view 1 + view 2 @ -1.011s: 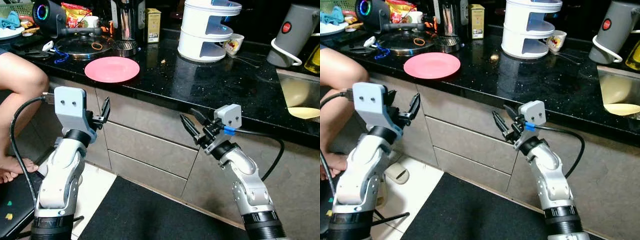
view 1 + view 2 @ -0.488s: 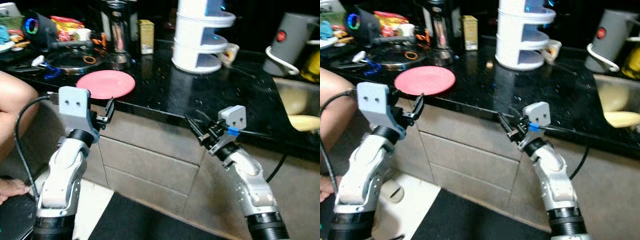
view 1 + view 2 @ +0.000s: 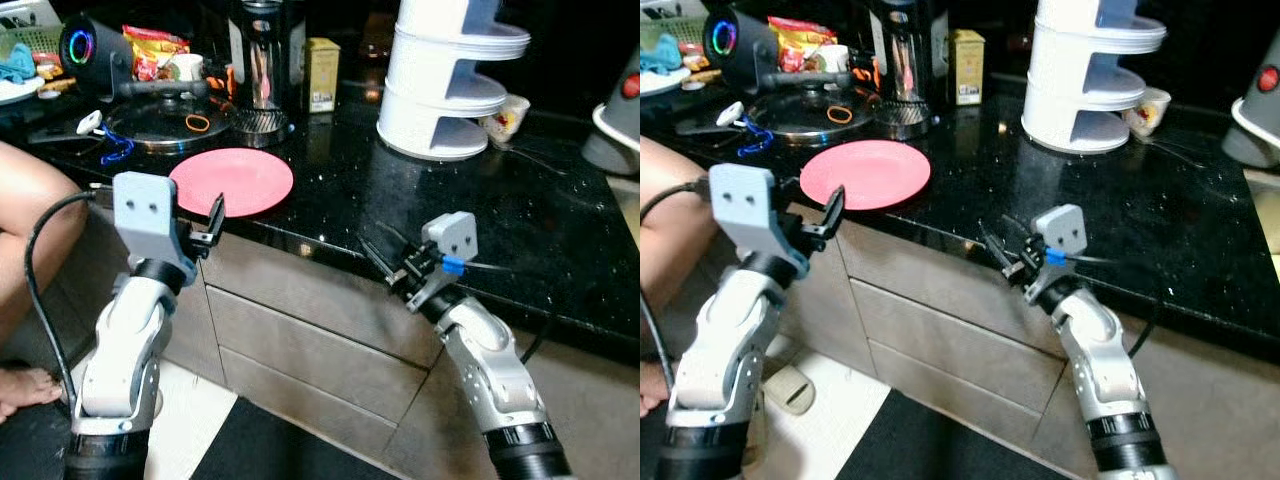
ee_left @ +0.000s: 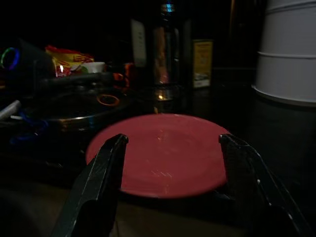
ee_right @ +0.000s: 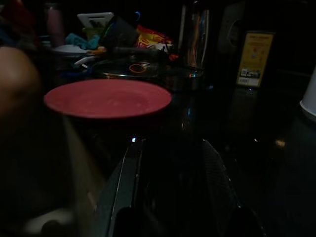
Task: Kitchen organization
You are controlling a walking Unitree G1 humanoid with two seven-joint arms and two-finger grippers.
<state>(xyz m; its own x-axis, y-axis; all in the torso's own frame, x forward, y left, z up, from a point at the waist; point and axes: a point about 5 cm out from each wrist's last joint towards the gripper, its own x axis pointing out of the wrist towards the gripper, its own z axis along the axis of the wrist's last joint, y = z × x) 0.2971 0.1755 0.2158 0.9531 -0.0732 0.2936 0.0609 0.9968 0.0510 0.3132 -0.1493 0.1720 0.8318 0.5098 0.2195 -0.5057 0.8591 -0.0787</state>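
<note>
The pink plate lies flat near the front edge of the black surface, with the pan lid at its 11 o'clock and the white tiered stand well off at its 2 o'clock. The left gripper hovers above and in front of the plate's near rim, at about its 6 o'clock, fingers spread wide and framing the plate in the left wrist view. The right gripper hangs off the surface's edge at the plate's 4 o'clock, fingers slightly apart. To grasp well, the left gripper likely should come down to rim height, slip one finger under the overhanging lip, and close gently. A person's bare leg sits close at 8 o'clock, so keep the arm's sweep tight.
</note>
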